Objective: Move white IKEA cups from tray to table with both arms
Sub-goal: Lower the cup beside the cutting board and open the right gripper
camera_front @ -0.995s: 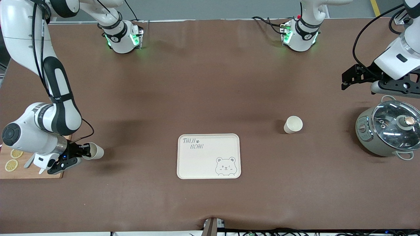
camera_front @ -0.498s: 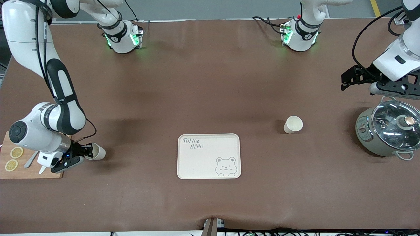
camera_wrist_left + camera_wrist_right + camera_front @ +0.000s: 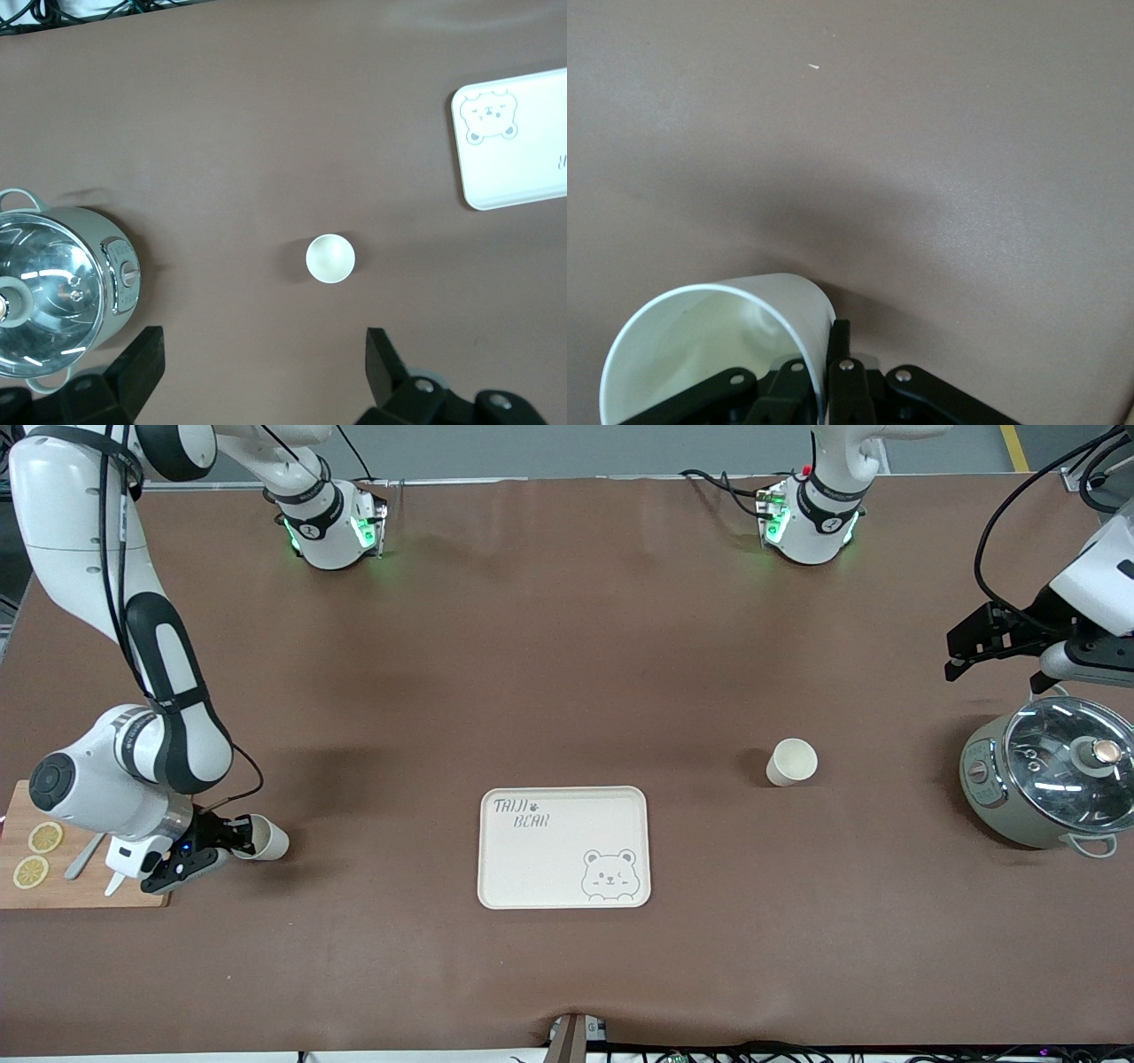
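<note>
R gripper [image 3: 232, 836] pinches one cup's [image 3: 265, 839] rim; 2nd cup [image 3: 791, 762] stands free.
Held cup tilted, just above table [image 3: 567, 646] beside cutting board [image 3: 80, 890], R-arm end. L gripper [image 3: 974, 646] spread, empty, up by pot [image 3: 1050, 772]. 2nd cup upright betw tray [image 3: 564, 848] & pot.

Bare brown table [image 3: 567, 646] runs unobstructed between the two arm bases and the tray [image 3: 564, 847]. A free-standing cup [image 3: 791, 762] sits alone, with open cloth on every side. The lidded pot [image 3: 1050, 779] is near the left arm's end. At the right arm's end, the cutting board [image 3: 53, 868] stands just beside the held cup [image 3: 264, 838].
</note>
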Tool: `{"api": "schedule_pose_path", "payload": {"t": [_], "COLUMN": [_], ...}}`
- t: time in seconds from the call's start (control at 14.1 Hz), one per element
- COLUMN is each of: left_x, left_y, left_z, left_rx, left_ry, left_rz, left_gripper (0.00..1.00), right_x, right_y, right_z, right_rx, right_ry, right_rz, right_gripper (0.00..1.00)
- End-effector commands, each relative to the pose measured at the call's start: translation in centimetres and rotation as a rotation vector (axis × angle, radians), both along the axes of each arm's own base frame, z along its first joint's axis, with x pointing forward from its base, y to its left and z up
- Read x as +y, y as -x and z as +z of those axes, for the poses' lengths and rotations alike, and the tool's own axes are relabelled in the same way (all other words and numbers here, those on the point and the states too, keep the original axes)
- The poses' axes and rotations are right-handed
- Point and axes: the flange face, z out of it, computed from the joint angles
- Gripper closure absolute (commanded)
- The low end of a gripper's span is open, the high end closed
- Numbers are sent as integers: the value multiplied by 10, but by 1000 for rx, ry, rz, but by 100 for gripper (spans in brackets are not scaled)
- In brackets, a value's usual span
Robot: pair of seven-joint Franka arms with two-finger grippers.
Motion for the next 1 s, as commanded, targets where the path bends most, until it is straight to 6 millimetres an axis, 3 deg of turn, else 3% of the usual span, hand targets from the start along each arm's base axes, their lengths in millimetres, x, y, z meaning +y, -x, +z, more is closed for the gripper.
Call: {"api": "schedule_pose_path", "payload": {"t": [0.0,0.43,0.5,0.57,0.71,0.78,0.92], "left_x": [-10,-11,-10,-9,-7,-7,-6], "left_y": [-3,-2,-2,-1,-1,-1,0], "left_z": [3,3,3,3,5,5,4], "left_rx": [13,14,14,12,9,9,21], "left_ry": [27,16,16,15,10,10,9], "left_rz": [63,60,60,51,21,20,20], "left_gripper": [0,0,0,0,0,0,0], "right_x": [-4,-4,-4,-3,-2,-4,-4], "right_y": [0,-1,-1,-2,-3,-6,-6], "right_z": [-7,-13,-13,-12,-10,-6,-7], "right_rx": [-13,-19,-19,-22,-23,-27,-25], "right_ry": [-24,-21,-21,-21,-22,-23,-24], "right_rz": [7,9,9,9,7,7,8], "right_gripper": [100,100,94,65,26,0,0]}}
